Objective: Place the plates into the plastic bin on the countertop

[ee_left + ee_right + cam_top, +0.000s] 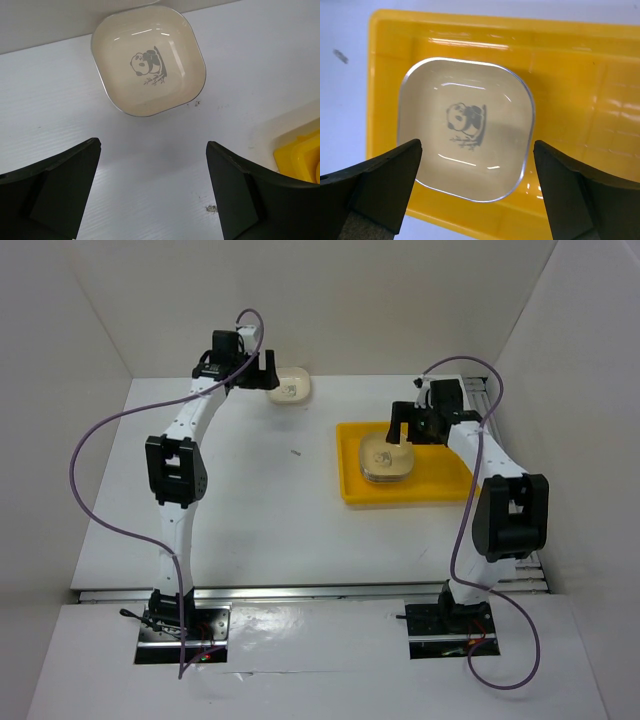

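1. A stack of plates [385, 460] already sits in the plastic bin [440, 487], at its left end.
2. One cream plate [148, 60] lies on the countertop [270, 510] beyond the bin's far-left corner, not yet collected.
3. The right gripper [477, 145] hangs over the bin's stack, spread wide and empty.
4. The left gripper [152, 147], left of the bin, faces the cream plate, spread wide and empty.

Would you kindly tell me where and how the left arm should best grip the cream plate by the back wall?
Pinch the near rim of the cream plate, coming from above with one finger inside and one outside. It lies flat and upright with no handle, and its far edge sits close to the back wall, so the near side is likely the freest.
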